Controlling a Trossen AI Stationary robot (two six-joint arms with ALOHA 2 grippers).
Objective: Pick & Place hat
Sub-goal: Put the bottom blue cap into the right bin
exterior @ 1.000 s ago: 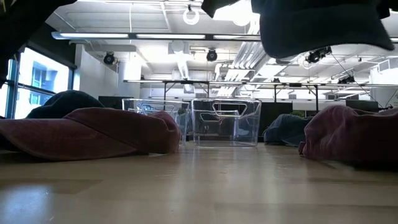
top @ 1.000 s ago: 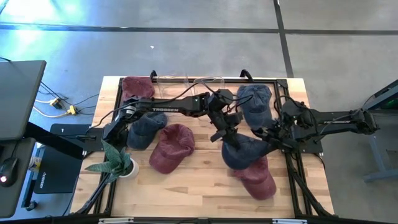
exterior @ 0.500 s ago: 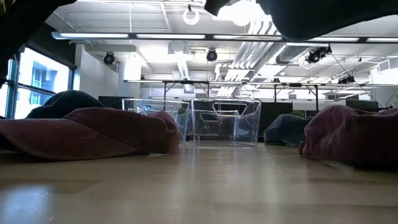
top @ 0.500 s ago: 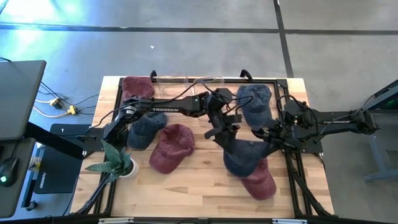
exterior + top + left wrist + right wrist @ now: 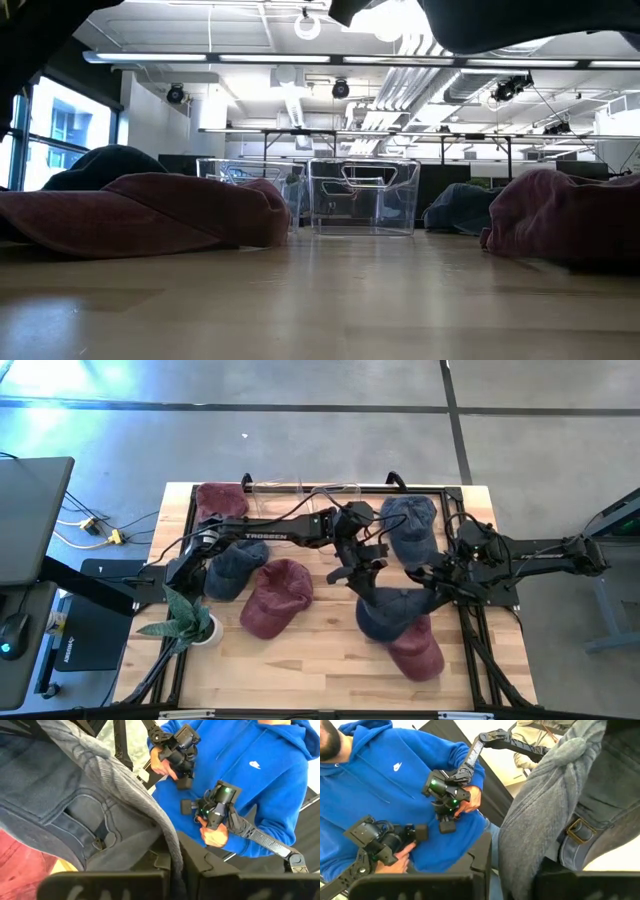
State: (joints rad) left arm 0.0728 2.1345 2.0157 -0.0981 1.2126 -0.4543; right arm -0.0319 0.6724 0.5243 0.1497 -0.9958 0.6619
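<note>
A blue denim hat (image 5: 390,610) hangs in the air at the table's middle right, stretched between my two grippers. It shows as a dark mass (image 5: 530,25) at the top of the low view. My left gripper (image 5: 362,578) is shut on its left side and my right gripper (image 5: 425,585) on its right side. The hat's back strap with a brass buckle (image 5: 577,831) faces the right wrist camera. Partly under the blue hat, a red hat (image 5: 418,652) lies on the table. My left gripper pinches the hat's grey rim edge (image 5: 172,852) between its two fingers, coming level from the table's left. The hat (image 5: 75,795) is lifted clear and sags away from the fingers. My right gripper has a bunched fold of the hat's rim (image 5: 517,860) between its two fingers, coming level from the table's right. The cloth (image 5: 555,785) rises past the fingers, clear of the table.
Other hats lie about: red (image 5: 220,500) and blue (image 5: 235,570) at the left, red (image 5: 275,598) in the middle, blue (image 5: 410,525) at the far right. A clear bin (image 5: 362,195) stands at the far edge, a potted plant (image 5: 190,622) near left. A person in a blue hoodie (image 5: 260,775) stands beyond.
My left gripper's wrist has turned somewhat while both arms stayed in place. The blue hat has shifted a little toward the table's near edge. Its hanging lower part has drawn upward, so that less of it shows in the low view.
</note>
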